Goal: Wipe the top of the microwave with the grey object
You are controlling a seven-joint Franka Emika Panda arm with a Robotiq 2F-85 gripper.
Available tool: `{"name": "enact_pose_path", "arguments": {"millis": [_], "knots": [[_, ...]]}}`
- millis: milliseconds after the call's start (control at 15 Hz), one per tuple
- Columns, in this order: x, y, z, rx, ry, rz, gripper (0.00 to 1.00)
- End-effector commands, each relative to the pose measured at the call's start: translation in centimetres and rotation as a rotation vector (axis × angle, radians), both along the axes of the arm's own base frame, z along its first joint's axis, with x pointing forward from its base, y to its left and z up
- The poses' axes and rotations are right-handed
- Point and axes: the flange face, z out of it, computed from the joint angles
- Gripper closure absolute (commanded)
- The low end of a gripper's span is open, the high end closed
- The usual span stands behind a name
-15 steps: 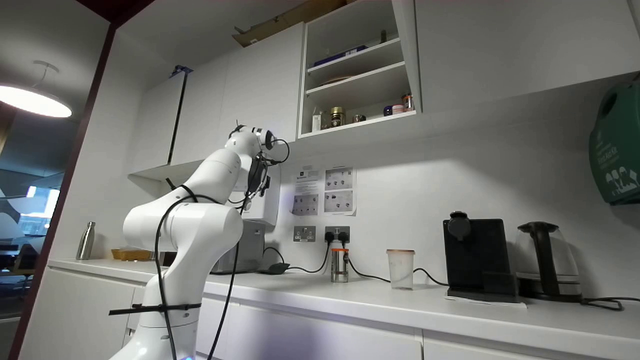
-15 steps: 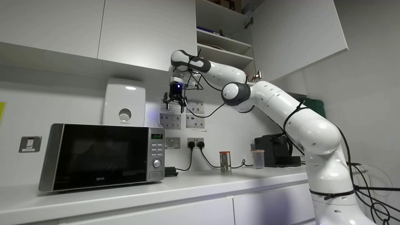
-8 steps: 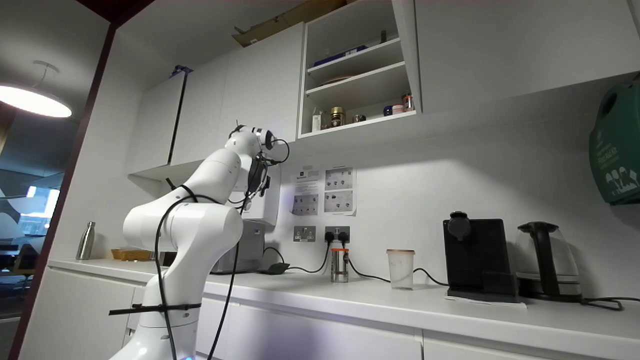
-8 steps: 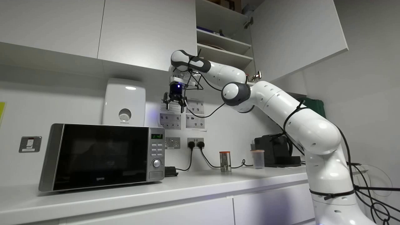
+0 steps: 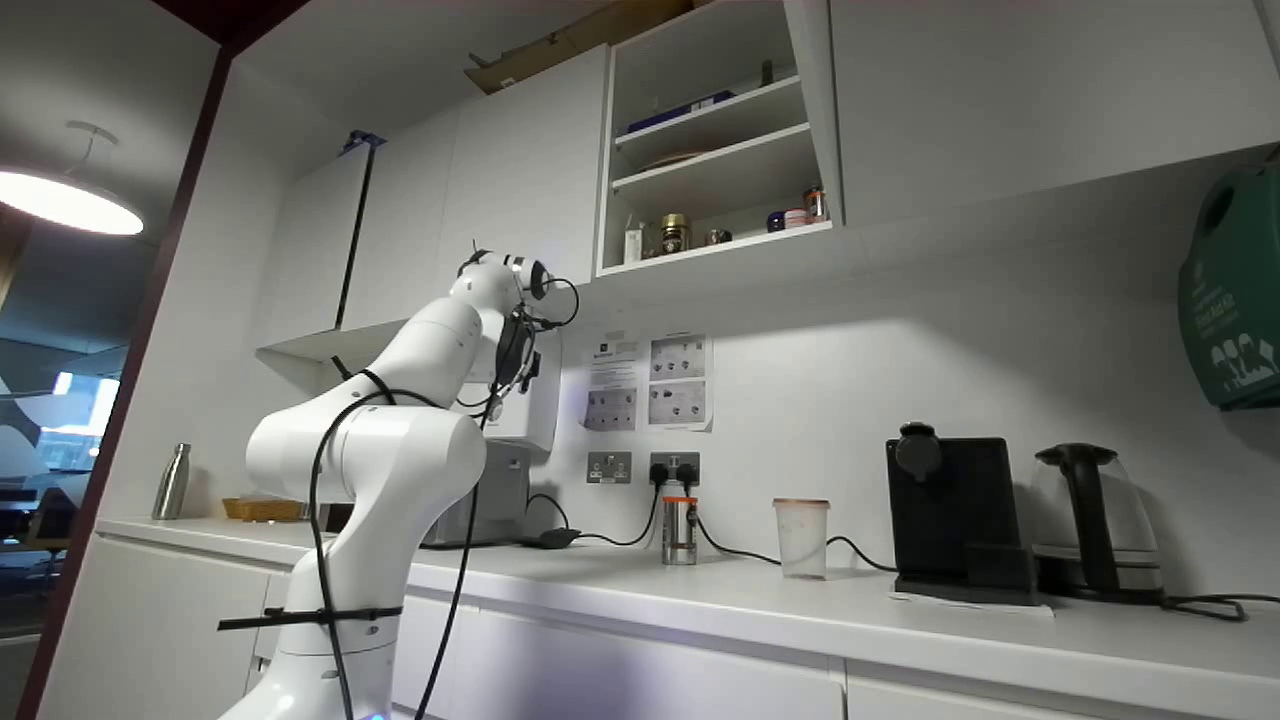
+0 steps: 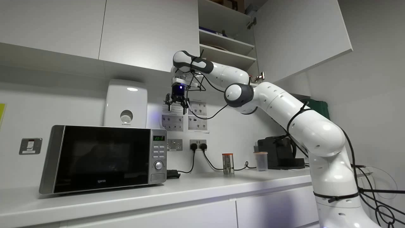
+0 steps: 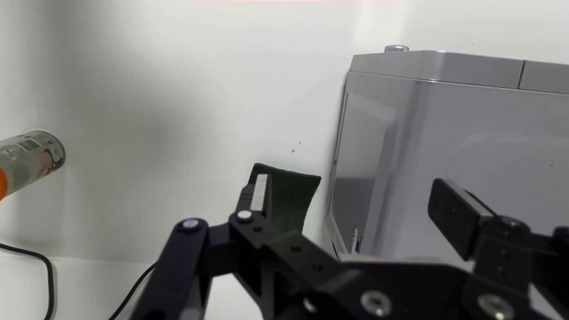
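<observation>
The silver-grey microwave (image 6: 104, 158) stands on the counter in an exterior view; its side shows in another exterior view (image 5: 505, 495) behind the arm. Its grey top fills the right of the wrist view (image 7: 480, 133). A dark, slightly curved pad, the likely grey object (image 7: 291, 191), lies on the counter beside the microwave's control side. It also shows in both exterior views (image 6: 173, 174) (image 5: 550, 538). My gripper (image 6: 177, 110) is open and empty, pointing down, above the level of the microwave top. In the wrist view the gripper (image 7: 350, 182) has its left finger partly covering the pad.
A metal can with orange lid (image 6: 228, 163), a translucent tub (image 6: 261, 161) and a black coffee machine (image 6: 280, 153) stand along the counter. A kettle (image 5: 1098, 525) is beyond. A white dispenser (image 6: 126, 104) hangs behind the microwave. Cabinets (image 6: 152, 31) overhang; cables (image 6: 190, 169) run along the wall.
</observation>
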Motion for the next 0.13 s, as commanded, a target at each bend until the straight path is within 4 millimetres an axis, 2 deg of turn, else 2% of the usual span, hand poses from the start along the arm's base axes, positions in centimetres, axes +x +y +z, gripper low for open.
{"name": "enact_pose_path", "arguments": {"millis": [0,67], "knots": [[0.0,-0.02,0.06,0.0,0.0,0.0,0.05],[0.0,-0.02,0.06,0.0,0.0,0.0,0.05]]}}
